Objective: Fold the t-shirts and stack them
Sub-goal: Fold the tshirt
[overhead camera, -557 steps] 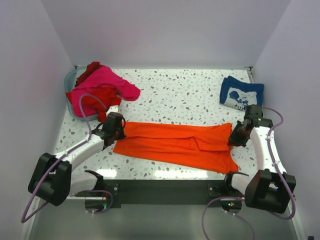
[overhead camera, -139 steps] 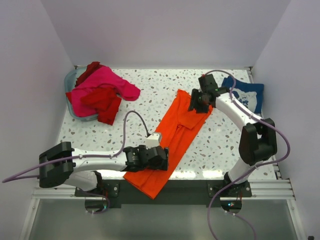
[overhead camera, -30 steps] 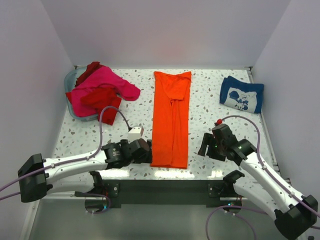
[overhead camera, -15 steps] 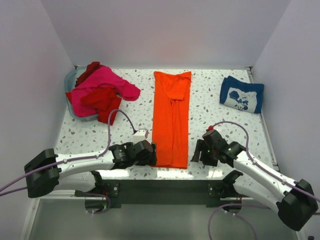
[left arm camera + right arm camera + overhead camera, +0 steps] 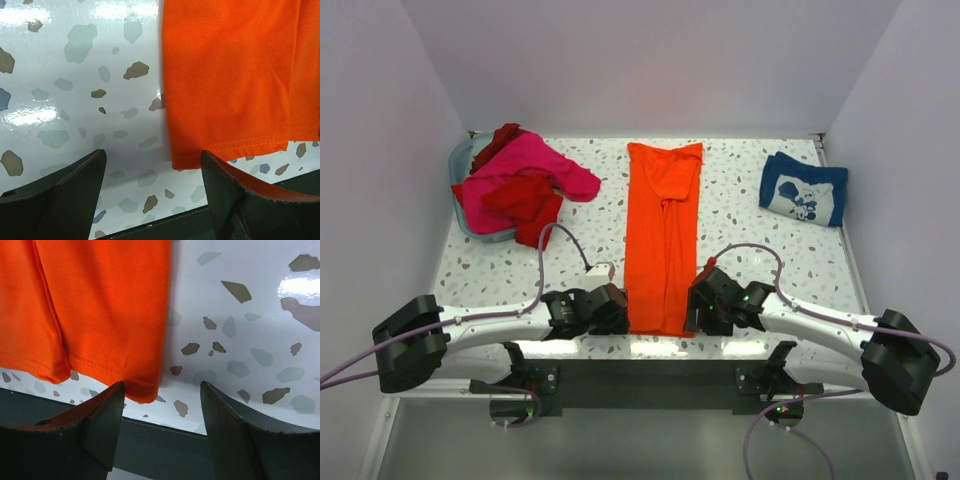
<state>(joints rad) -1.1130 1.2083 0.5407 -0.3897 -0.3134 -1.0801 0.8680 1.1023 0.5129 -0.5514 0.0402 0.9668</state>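
Note:
The orange t-shirt (image 5: 662,240) lies as a long narrow strip down the middle of the table, its hem at the near edge. My left gripper (image 5: 615,318) is open at the hem's near left corner. In the left wrist view that corner of the orange cloth (image 5: 230,75) sits between the spread fingers of the left gripper (image 5: 152,155). My right gripper (image 5: 698,312) is open at the near right corner, which shows as orange cloth (image 5: 100,305) between the fingers of the right gripper (image 5: 162,385). Neither holds anything. The navy t-shirt (image 5: 803,187) lies folded at back right.
A pink t-shirt (image 5: 535,165) and a red one (image 5: 525,200) spill out of a grey-blue tub (image 5: 460,160) at back left. The table's front edge and the dark rail (image 5: 650,375) run just below both grippers. White walls close in the sides and the back.
Over the last second the right gripper has slid inward along the front edge to the orange shirt's near right corner. The left jaws have narrowed a little. The shirt itself has stayed in place.

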